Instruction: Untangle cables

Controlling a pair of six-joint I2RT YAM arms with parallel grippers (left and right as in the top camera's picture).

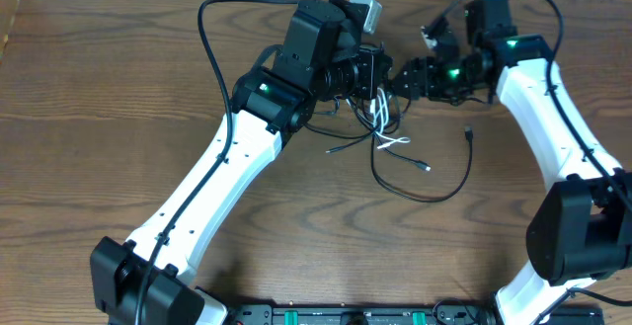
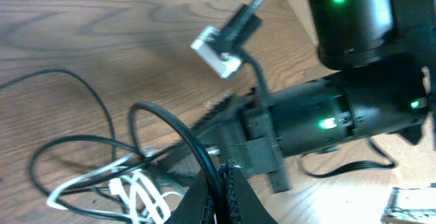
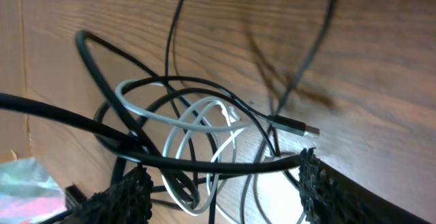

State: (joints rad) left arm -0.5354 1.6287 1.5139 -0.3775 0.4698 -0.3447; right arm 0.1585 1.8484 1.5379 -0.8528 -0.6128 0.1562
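Here, three thin, glossy cables, two black and one white, hang knotted in loose loops above the middle of a brown wood-grain desk, partly hidden under both wrists. The right pincer gapes wide, its rough black pads either side of a black strand. The left pincer is closed. Whether it pinches a cable is unclear.

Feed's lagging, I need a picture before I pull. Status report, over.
Left gripper shut on black cable. Right gripper open, straddling the tangle. White cable looped through black ones, not freed. No obstruction seen.
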